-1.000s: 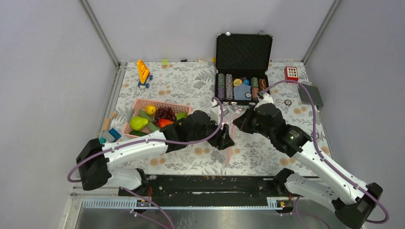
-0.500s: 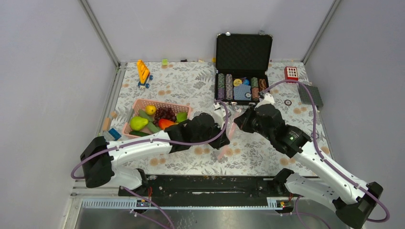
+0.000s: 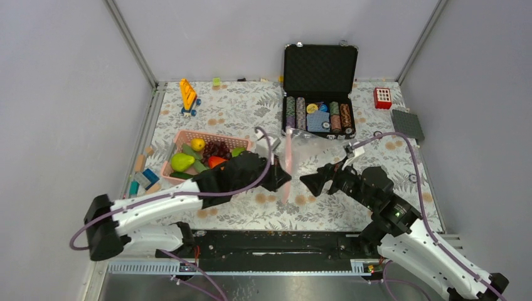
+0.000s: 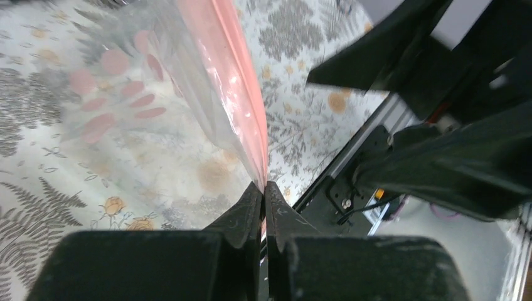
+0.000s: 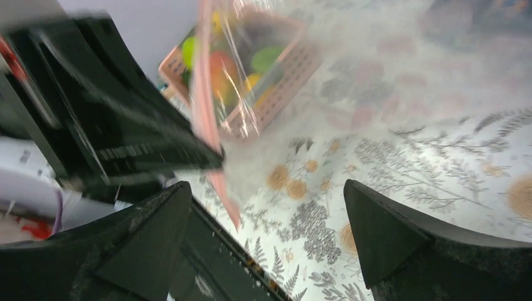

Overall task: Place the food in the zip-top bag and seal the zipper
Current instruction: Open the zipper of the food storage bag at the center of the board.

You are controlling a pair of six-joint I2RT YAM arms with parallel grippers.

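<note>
The zip-top bag [image 3: 308,148] is clear and hangs from my left gripper in front of the black case. Its pink zipper [image 3: 287,164] runs from there toward the near edge. My left gripper [image 3: 283,179] is shut on the zipper [image 4: 233,81] partway along, with the strip running out from between the closed jaws [image 4: 264,186]. My right gripper [image 3: 313,179] stands open just right of the strip, holding nothing. In its wrist view the right gripper [image 5: 266,219] is wide open, with the zipper [image 5: 204,94] hanging ahead. The food [image 3: 199,154] lies in the pink basket [image 3: 207,134].
An open black case [image 3: 320,66] with poker chips [image 3: 295,113] stands at the back. A yellow toy [image 3: 188,94] sits at the back left, a red block [image 3: 382,97] and a grey plate [image 3: 408,124] at the back right. Small blocks [image 3: 143,177] lie left of the basket.
My right gripper has opened, let go of the bag and drawn back toward the near edge. My left gripper has shut on the zipper and shifted left with it.
</note>
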